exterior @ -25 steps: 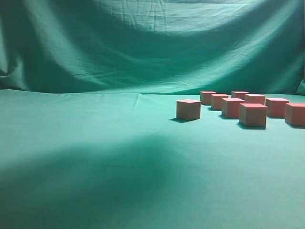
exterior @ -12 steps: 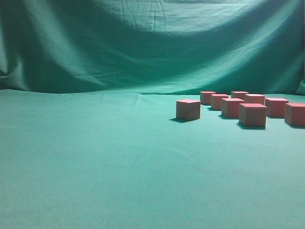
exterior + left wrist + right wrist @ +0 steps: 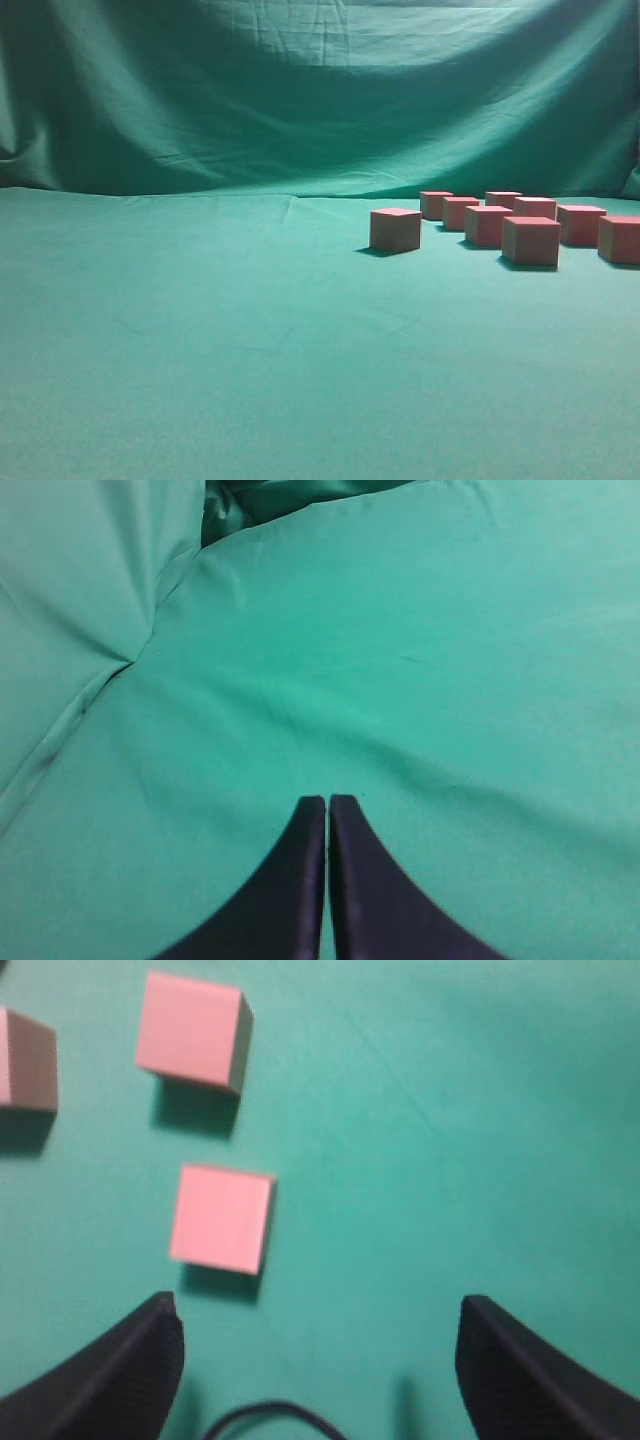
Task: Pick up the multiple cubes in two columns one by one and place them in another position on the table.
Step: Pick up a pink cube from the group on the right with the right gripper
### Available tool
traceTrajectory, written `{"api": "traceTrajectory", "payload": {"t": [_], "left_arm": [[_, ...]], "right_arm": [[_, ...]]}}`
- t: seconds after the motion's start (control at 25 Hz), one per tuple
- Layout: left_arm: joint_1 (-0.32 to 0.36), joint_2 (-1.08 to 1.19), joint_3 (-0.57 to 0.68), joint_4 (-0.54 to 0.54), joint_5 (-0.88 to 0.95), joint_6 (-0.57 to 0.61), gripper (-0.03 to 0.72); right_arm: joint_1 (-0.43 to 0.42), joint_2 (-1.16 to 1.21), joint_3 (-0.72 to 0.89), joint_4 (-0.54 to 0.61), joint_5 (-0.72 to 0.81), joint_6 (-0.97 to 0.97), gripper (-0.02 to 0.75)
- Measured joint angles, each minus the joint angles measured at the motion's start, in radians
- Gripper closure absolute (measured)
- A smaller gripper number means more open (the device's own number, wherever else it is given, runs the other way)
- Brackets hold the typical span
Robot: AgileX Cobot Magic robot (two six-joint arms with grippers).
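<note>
Spreading wide, the smooth teal-green cloth tabletop (image 3: 200, 340) carries the small reddish-pink matte cubes (image 3: 500, 228) on its right side. My right end effector (image 3: 318, 1345) hangs wide open and empty above them; the nearest cube (image 3: 222, 1218) lies ahead and left of its gap. My left end effector (image 3: 327, 810) is closed, empty, over bare cloth.

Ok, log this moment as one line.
left claw: shut, empty | right claw: open, empty, above table | cubes: resting on table
</note>
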Motion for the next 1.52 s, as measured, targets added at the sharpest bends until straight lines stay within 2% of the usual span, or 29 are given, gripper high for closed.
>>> {"api": "traceTrajectory", "payload": {"t": [0.36,0.68,0.72,0.84,0.96,1.0,1.28,1.52], "left_arm": [[0.000,0.000,0.000,0.000,0.000,0.000,0.688],[0.000,0.000,0.000,0.000,0.000,0.000,0.688],[0.000,0.000,0.000,0.000,0.000,0.000,0.688],[0.000,0.000,0.000,0.000,0.000,0.000,0.688],[0.000,0.000,0.000,0.000,0.000,0.000,0.688],[0.000,0.000,0.000,0.000,0.000,0.000,0.688],[0.000,0.000,0.000,0.000,0.000,0.000,0.688],[0.000,0.000,0.000,0.000,0.000,0.000,0.688]], "right_arm": [[0.000,0.140,0.003,0.024,-0.184,0.000,0.179],[0.000,0.190,0.003,0.097,-0.239,-0.056,0.179],[0.000,0.192,0.003,0.101,-0.241,-0.057,0.232],[0.000,0.204,0.003,0.104,-0.255,-0.062,0.311],[0.000,0.220,0.003,0.105,-0.263,-0.082,0.421],[0.000,0.226,0.003,0.106,-0.263,-0.086,0.446],[0.000,0.230,-0.003,0.108,-0.258,-0.106,0.437],[0.002,0.174,-0.143,0.127,-0.045,-0.184,0.437]]}}
